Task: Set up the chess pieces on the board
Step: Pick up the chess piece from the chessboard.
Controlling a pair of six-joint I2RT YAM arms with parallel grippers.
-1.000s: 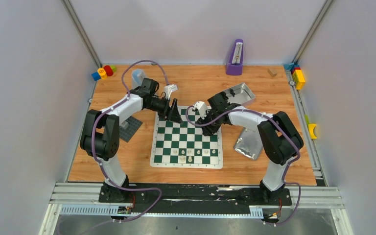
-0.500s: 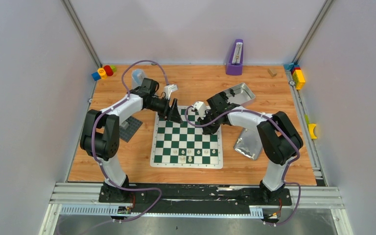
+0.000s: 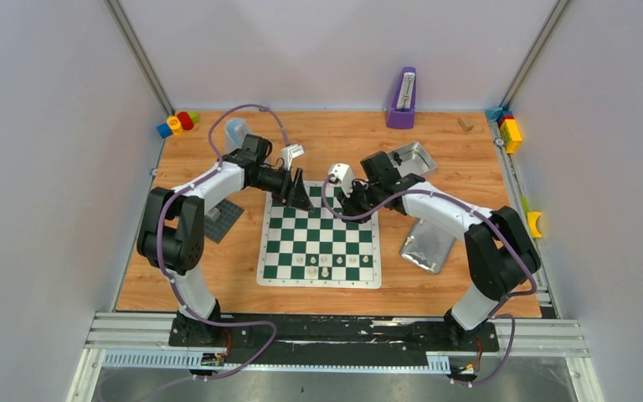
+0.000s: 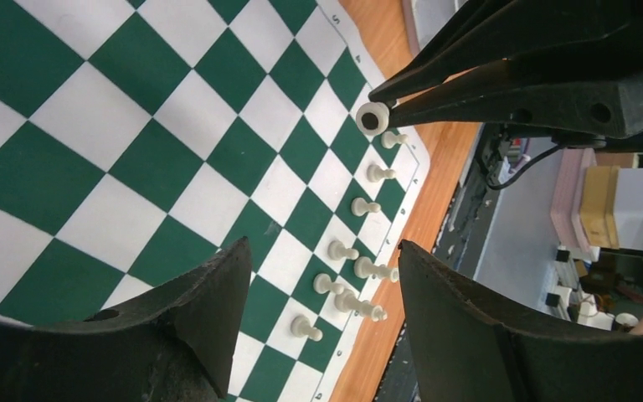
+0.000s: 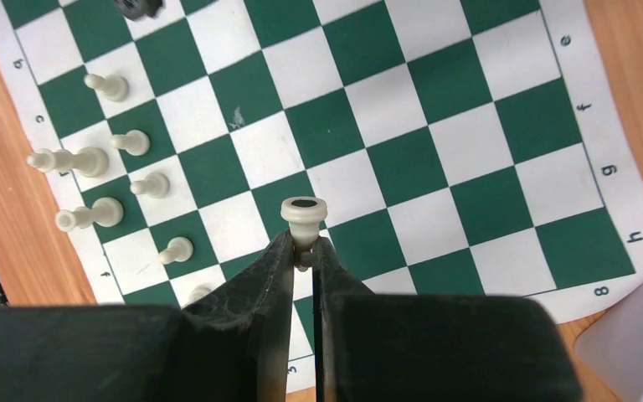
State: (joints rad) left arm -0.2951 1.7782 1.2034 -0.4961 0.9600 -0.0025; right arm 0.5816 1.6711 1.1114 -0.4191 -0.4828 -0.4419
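One chess piece clamped in right end effector; left end effector apart; board edge lettered e–h.

Both arms are showing the same build. The left arm and the right arm are wearing glossy white shells on their long links, with bulky matte black joint housings bulging between them. A purple cable is trailing up each arm from the black base plate, hugging the shells low down and arching free farther from that plate. A small white camera block is sitting at each arm's end farthest from the plate. The left fingers and right fingers are showing as thick black wedges with a rough, grainy surface.
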